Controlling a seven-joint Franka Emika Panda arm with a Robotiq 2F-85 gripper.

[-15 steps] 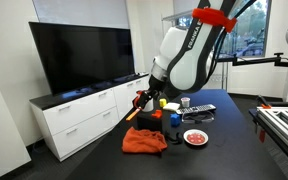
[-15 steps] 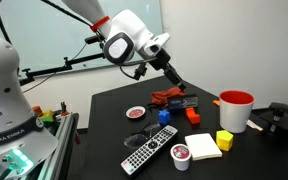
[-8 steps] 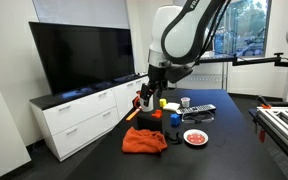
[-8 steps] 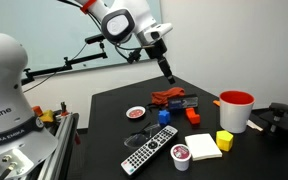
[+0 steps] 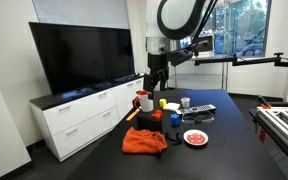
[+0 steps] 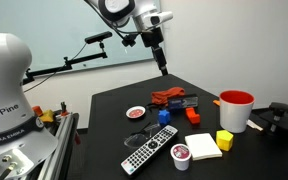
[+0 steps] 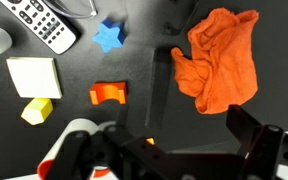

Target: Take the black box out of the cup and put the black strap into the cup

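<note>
Red cup (image 6: 236,110) stands upright near the edge of the black table (image 6: 109,128); yellow block (image 6: 224,140) just beside it, white notepad (image 6: 202,146) next to that; black box between the cup and the orange cloth; a small dark item (image 6: 189,102) touches the orange cloth (image 6: 168,97), too small to tell if it's the black strap. Blue star (image 6: 164,115) and remote (image 6: 149,153) lie btwn cloth and notepad side; small red dish (image 6: 136,113) near the star. My gripper (image 6: 163,68) hangs high over the table, well apart from the cup, pointing down; fingers (image 7: 262,140) spread wide, nothing btwn them; in wrist view the cup sits lower left, partly behind one finger, w/ cloth upper right.
</note>
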